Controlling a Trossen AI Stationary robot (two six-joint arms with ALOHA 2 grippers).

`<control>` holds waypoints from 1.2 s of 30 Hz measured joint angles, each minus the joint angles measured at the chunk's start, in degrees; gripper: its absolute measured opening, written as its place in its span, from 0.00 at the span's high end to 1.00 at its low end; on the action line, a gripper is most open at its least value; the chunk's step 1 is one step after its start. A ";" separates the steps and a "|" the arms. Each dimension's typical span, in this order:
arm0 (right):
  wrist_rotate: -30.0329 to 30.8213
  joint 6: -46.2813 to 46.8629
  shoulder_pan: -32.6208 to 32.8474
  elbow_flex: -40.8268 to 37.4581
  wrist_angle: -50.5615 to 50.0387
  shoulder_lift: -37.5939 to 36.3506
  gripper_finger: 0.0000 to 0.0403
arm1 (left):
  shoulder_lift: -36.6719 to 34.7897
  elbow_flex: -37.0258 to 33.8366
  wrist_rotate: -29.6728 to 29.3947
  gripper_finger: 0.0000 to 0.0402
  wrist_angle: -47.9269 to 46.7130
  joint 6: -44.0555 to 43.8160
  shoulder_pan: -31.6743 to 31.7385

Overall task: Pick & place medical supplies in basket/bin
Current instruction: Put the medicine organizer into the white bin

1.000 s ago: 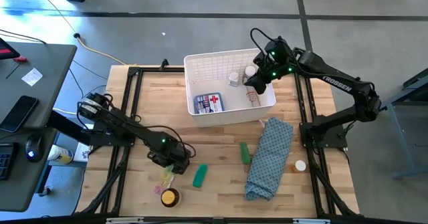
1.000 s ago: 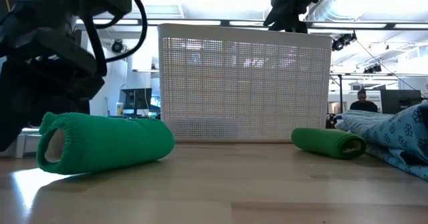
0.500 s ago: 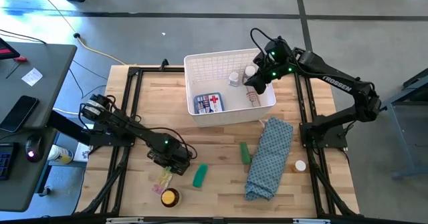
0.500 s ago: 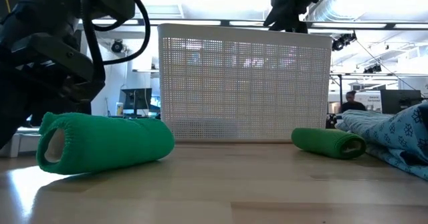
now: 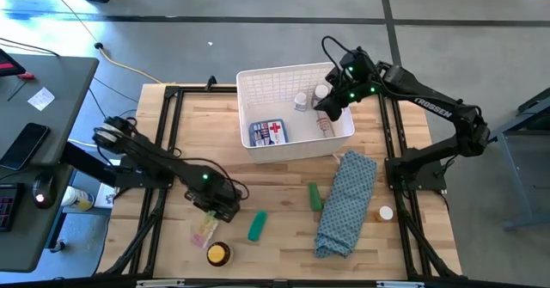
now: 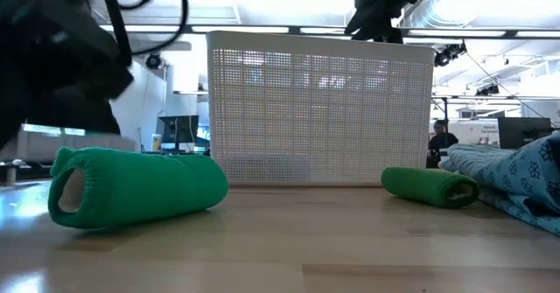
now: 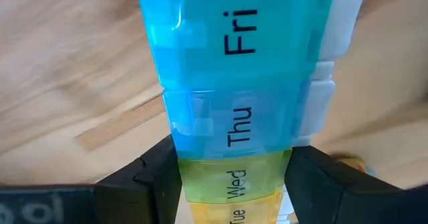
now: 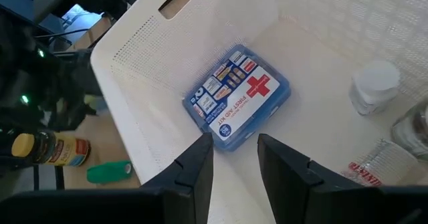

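The rainbow pill organiser strip (image 7: pixel 234 83) sits between the fingers of my left gripper (image 7: pixel 231 180), which is shut on it over the table's near left part (image 5: pixel 225 209). The strip (image 5: pixel 204 230) slants down below the gripper. My right gripper (image 8: pixel 235 164) hangs open over the white basket (image 5: pixel 258 86), with nothing between its fingers. In the basket lie the red-cross pack (image 8: pixel 235 97), two white-capped bottles (image 5: pixel 301 101) and a tube (image 5: pixel 324 126). On the table lie two green tubes (image 5: pixel 257 226) (image 5: pixel 314 195), a yellow-capped bottle and a white-capped bottle (image 5: pixel 386 212). My left gripper pinches the strip's two long sides at its yellow-green Wed compartment (image 7: pixel 190 180) between its two fingers (image 7: pixel 150 184). The fingers come steeply from above and lie across the strip. The yellow Tue end slants down past them; whether it touches the table, I cannot tell.
A long blue patterned cloth (image 5: pixel 346 204) lies on the table's right half, beside the second green tube. The black frame rails (image 5: pixel 168 142) run along both sides. Bare wood (image 5: pixel 284 245) lies between the yellow-capped bottle and the cloth.
My left gripper has risen a little above the near left part of the table, and the held part of the pill organiser has come up with it. The strip now points more toward the table's left edge than before.
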 joint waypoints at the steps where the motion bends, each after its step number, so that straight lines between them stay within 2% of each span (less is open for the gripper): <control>1: -0.02 0.00 0.21 0.00 -0.01 0.00 0.73 | -1.29 -0.02 -0.18 0.39 -0.76 -0.02 0.00; 5: 0.25 0.00 1.05 0.00 -0.06 0.00 0.73 | -7.91 0.00 -2.81 0.39 -2.99 -0.06 0.00; 8: 0.42 -0.05 1.48 0.00 0.00 0.00 0.73 | -14.26 0.03 -9.11 0.39 -3.52 -1.43 0.00; 12: 1.27 -0.34 1.86 0.00 0.01 0.00 0.73 | -23.28 0.03 -22.21 0.39 -3.79 -2.85 0.00; 18: 4.05 -0.42 1.98 0.01 0.87 0.00 0.73 | -35.27 0.17 -45.21 0.39 -0.95 -0.13 0.07; 22: 7.09 -0.33 1.68 0.02 3.14 0.00 0.73 | -39.93 2.00 -53.22 0.39 1.01 8.16 3.10; 28: 8.38 3.31 0.56 0.00 9.11 0.02 0.73 | -40.49 12.11 -52.25 0.39 4.77 30.59 15.02; 36: 8.59 9.77 -1.98 0.02 15.85 0.02 0.73 | -32.37 26.32 -39.68 0.39 3.52 51.64 34.81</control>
